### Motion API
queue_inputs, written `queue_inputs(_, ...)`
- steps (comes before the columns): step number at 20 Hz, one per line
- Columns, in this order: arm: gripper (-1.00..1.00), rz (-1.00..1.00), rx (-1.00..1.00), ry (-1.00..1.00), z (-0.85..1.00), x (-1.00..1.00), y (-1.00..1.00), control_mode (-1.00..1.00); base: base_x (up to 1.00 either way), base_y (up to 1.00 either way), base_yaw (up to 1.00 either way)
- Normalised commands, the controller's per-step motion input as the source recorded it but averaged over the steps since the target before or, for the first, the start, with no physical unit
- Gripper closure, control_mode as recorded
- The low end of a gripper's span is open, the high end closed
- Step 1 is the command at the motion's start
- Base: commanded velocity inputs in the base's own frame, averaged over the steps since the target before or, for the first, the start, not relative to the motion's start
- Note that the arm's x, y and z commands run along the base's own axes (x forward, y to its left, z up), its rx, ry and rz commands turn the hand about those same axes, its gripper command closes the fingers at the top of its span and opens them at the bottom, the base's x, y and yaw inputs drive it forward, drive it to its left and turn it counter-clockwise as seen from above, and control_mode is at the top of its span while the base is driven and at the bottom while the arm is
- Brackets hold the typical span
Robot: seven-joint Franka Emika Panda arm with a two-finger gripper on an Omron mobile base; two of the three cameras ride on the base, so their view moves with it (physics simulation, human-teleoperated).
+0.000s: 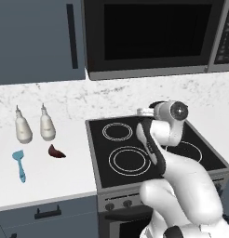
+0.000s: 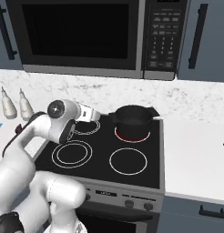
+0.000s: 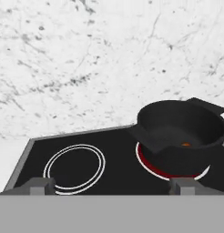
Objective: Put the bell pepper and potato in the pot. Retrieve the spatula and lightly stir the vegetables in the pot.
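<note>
The black pot [image 2: 133, 119] stands on the back right burner, which glows red beneath it. A bit of the orange bell pepper [image 3: 185, 144] shows inside the pot [image 3: 182, 132]. On the white counter left of the stove lies the dark maroon potato [image 1: 56, 152], with the blue spatula [image 1: 19, 165] further left. My gripper [image 2: 95, 114] hovers over the back left burner, pointing toward the backsplash and a short way from the pot. In the hand view the gripper [image 3: 111, 186] is open and its fingertips [image 3: 38, 185] stand far apart with nothing between them.
Two white nozzle bottles [image 1: 23, 126] [image 1: 47, 123] stand behind the potato and spatula. A microwave [image 2: 82, 34] hangs above the stove, against a marble backsplash. The front burners [image 2: 127, 160] are bare. More counter [image 2: 196, 150] lies right of the stove.
</note>
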Motion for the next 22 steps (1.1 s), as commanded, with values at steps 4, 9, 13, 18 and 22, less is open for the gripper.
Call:
queue_inputs(4,-1.00,0.09,0.02,0.20,1.00,-0.55,0.92,-1.00,0.00,0.00,0.00)
queue_inputs(9,-1.00,0.12,0.00,0.19,0.30,-0.65,0.88,-1.00,0.00,0.00,0.00)
queue_inputs(13,-1.00,0.14,0.00,0.12,-0.14,-0.63,0.92,-1.00,0.00,0.00,0.00)
queue_inputs(18,-1.00,0.14,0.00,0.04,-0.50,-0.20,1.00,-1.00,0.00,0.00,0.00)
queue_inputs(22,-1.00,0.16,0.00,0.00,-0.54,0.00,0.91,-1.00,0.00,0.00,0.00)
